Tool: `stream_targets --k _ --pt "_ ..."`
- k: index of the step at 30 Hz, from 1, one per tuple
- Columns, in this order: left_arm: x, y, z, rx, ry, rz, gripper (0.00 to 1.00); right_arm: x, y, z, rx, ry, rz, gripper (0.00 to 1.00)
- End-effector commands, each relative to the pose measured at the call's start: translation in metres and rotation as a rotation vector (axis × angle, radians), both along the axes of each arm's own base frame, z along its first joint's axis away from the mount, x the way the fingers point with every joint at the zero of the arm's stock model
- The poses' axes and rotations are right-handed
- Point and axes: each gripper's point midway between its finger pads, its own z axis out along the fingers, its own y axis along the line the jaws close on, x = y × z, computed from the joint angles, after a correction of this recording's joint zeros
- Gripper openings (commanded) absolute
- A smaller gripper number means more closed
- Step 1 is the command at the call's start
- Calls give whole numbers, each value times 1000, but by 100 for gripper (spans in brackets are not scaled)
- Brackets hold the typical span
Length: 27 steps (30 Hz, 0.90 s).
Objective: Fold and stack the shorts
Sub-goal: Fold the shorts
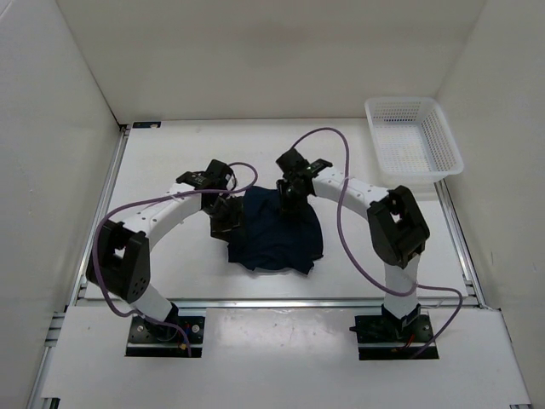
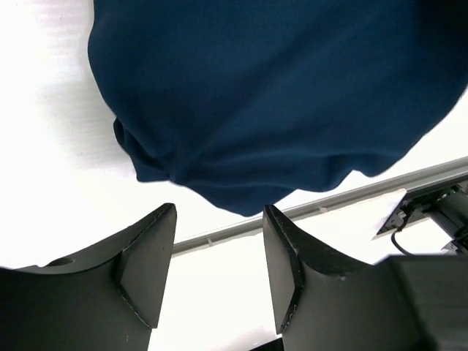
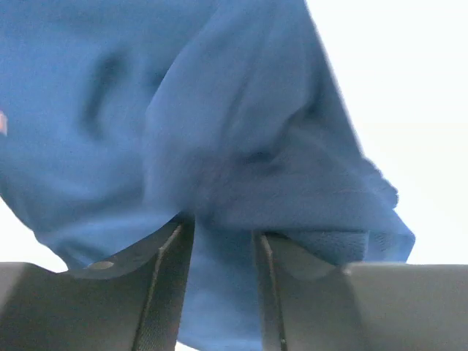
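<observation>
So the dark navy shorts [image 1: 279, 232] sit bunched up, left gripper [image 1: 228, 223] right at their left edge, right gripper [image 1: 292, 198] over their far edge, white mesh basket [image 1: 413, 136] well off to their far right.

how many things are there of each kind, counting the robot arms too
dark navy soft fabric shorts: 1
white plastic mesh basket: 1
black and white robot arms: 2
total: 4
</observation>
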Motion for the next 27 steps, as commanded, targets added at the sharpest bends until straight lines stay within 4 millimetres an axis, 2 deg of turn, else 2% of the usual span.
stream_targets --k 1,3,4,5,8,12,13,14,15,16,17,18,19,20,21,22,25,26,27 --pt "1 -1 24 -46 -46 4 62 50 -19 21 49 -60 -81 41" --pt "0 1 25 -38 -50 7 60 75 -40 30 75 -75 -149 40" --pt "0 1 25 -38 -50 7 60 81 -49 27 70 -68 -172 40" --pt "0 1 25 -38 -50 7 60 93 -62 32 85 -75 -208 40" --pt "0 1 25 -38 -50 7 59 111 -82 25 96 -50 -262 40" --pt "2 0 26 -38 -51 7 59 114 -84 26 113 -22 -247 40" --pt "5 -1 26 -38 -51 7 60 110 -79 38 126 -44 -233 40" --pt "7 -2 25 -36 -47 7 60 107 -84 40 112 -53 -241 43" --pt "7 -2 25 -36 -47 7 60 103 -83 55 118 -86 -236 43" --pt "11 -2 22 -23 -47 10 61 101 -87 60 112 -100 -242 45" --pt "14 -3 23 -24 -49 10 61 88 -87 55 103 -83 -232 47" --pt "18 -3 19 -7 -44 14 61 84 -91 70 113 -122 -237 50" --pt "19 -1 15 9 -38 17 61 79 -93 73 118 -130 -236 50" --pt "21 -2 14 9 -37 17 60 61 -93 63 111 -95 -220 51" --pt "21 -2 4 25 -5 17 59 52 -90 72 126 -119 -203 51" --pt "29 -6 5 18 -20 17 57 44 -87 72 136 -115 -188 51" --pt "38 -12 -8 22 15 14 47 6 -73 61 135 -78 -111 50" --pt "40 -19 -10 10 12 1 44 -6 -70 51 127 -55 -99 50" --pt "39 -19 -21 26 44 1 37 -20 -62 48 127 -40 -73 49"
